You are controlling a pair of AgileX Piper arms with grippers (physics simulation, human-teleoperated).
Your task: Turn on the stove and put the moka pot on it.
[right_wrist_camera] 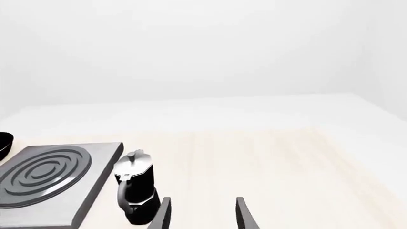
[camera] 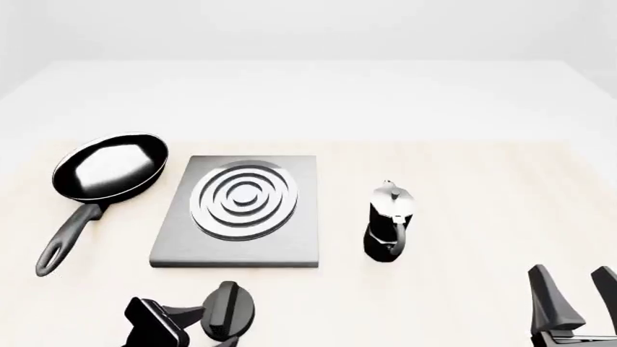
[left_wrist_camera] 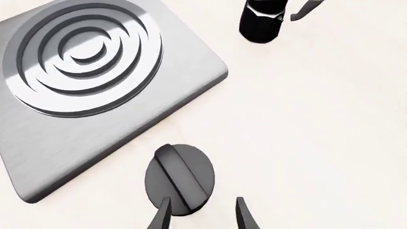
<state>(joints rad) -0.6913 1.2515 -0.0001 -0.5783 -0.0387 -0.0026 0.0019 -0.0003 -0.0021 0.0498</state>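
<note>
**Me:** My left gripper (left_wrist_camera: 202, 214) is at the knob (left_wrist_camera: 180, 178), fingers spread, one tip lying over the near edge of the disc, the other over bare table beside it. I can't tell whether either tip actually touches it. In the front view the left gripper (camera: 198, 318) sits at the near edge of the table, just left of the knob (camera: 230, 311).

**Partner:** And the knob itself?

**Me:** Round, black, ridge across the middle, lying just off the near side of the stove plate (camera: 239, 211), apart from it.

**Partner:** Where's the moka pot?

**Me:** The moka pot (camera: 388, 221) stands upright on the table just right of the stove plate, not on it. Silver top, knobbed lid, black base, its handle turned toward me. From the left wrist I only catch its black base (left_wrist_camera: 261, 21) past the plate's corner (left_wrist_camera: 210, 71).

**Partner:** Right arm?

**Me:** The right gripper (camera: 576, 300) is low at the near right, well apart from the pot, fingers apart and holding nothing. Its wrist camera looks across the table, with the moka pot (right_wrist_camera: 135, 188) just beyond its one fingertip (right_wrist_camera: 162, 212) and the stove (right_wrist_camera: 54, 179) past that.

**Partner:** Anything else out there?

**Me:** A black frying pan (camera: 108, 170) left of the stove, long handle pointing back toward my side, on the pale table (camera: 482, 217)
</note>
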